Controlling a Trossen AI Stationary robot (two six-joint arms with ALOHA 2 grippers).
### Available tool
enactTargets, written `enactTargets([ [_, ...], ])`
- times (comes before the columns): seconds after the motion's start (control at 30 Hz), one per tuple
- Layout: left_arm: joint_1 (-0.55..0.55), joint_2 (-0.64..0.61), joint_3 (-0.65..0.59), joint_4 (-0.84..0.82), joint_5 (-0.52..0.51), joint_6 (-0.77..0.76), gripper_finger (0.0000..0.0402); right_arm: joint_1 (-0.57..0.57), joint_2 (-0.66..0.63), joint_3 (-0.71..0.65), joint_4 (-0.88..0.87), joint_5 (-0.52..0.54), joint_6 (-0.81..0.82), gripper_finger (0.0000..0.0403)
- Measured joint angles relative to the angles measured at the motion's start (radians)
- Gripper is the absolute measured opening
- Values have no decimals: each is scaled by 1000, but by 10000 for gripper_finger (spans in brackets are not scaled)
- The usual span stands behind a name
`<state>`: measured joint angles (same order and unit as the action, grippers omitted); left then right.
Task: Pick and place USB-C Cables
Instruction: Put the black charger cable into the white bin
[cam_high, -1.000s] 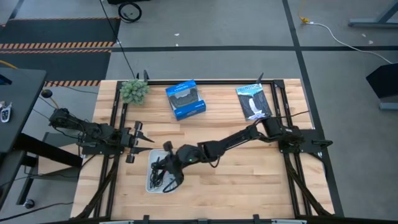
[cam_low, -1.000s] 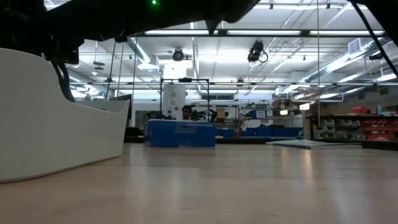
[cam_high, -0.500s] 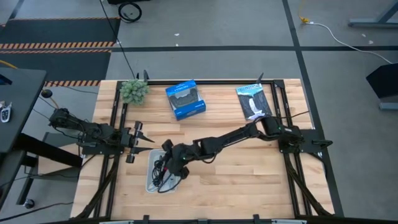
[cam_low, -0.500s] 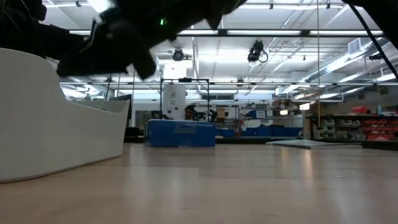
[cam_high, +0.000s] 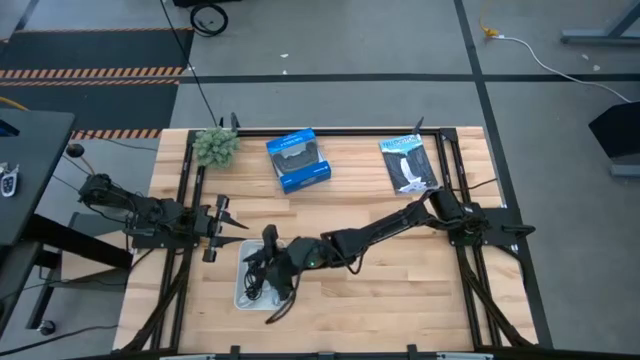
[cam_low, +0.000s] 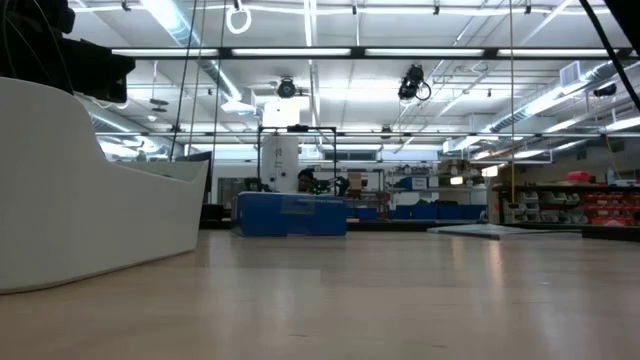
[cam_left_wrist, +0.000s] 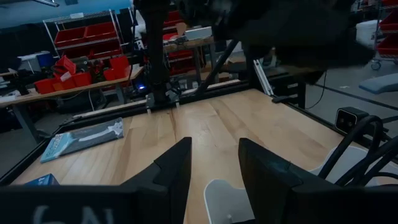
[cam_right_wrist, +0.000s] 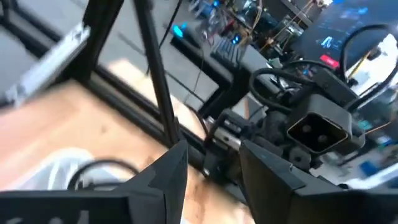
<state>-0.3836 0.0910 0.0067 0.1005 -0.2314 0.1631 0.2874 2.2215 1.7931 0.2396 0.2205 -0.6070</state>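
A white tray (cam_high: 241, 296) near the table's near-left holds a heap of dark coiled cables (cam_high: 260, 282). One black strand (cam_high: 274, 312) trails over the tray's near rim onto the table. I cannot tell the cables apart by colour. My right gripper (cam_high: 271, 262) reaches across from the right and hovers over the tray. It is open in the right wrist view (cam_right_wrist: 213, 180), with a black cable loop (cam_right_wrist: 99, 167) and the tray (cam_right_wrist: 43, 171) beyond it. My left gripper (cam_high: 227, 228) waits open just left of the tray (cam_left_wrist: 214, 168).
A blue box (cam_high: 298, 160) and a black-and-white flat packet (cam_high: 408, 163) lie near the far edge, and a small green plant (cam_high: 214, 146) sits at the far-left corner. Black frame rails run along both sides. Bare wood stretches right of the tray (cam_low: 100, 200).
My right gripper has lifted a little over the tray, and its arm has left the top of the low view. The black cables in the tray have shifted, and one strand now reaches out past the near rim.
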Motion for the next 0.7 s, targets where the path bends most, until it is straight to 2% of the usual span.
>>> enactTargets([
  [0.13, 0, 0, 0, 0, 0, 0, 142, -35, 0, 0, -10, -29, 130, 146],
  [0.23, 0, 0, 0, 0, 0, 0, 142, -58, 2, -1, -31, -32, 164, 136],
  [0.33, 0, 0, 0, 0, 0, 0, 142, -73, 2, -1, -23, -82, 185, 126],
  [0.6, 0, 0, 0, 0, 0, 0, 142, -40, 2, -1, 16, -91, 189, 101],
  [0.7, 0, 0, 0, 0, 0, 0, 142, -21, 2, -2, 65, -64, 239, 91],
])
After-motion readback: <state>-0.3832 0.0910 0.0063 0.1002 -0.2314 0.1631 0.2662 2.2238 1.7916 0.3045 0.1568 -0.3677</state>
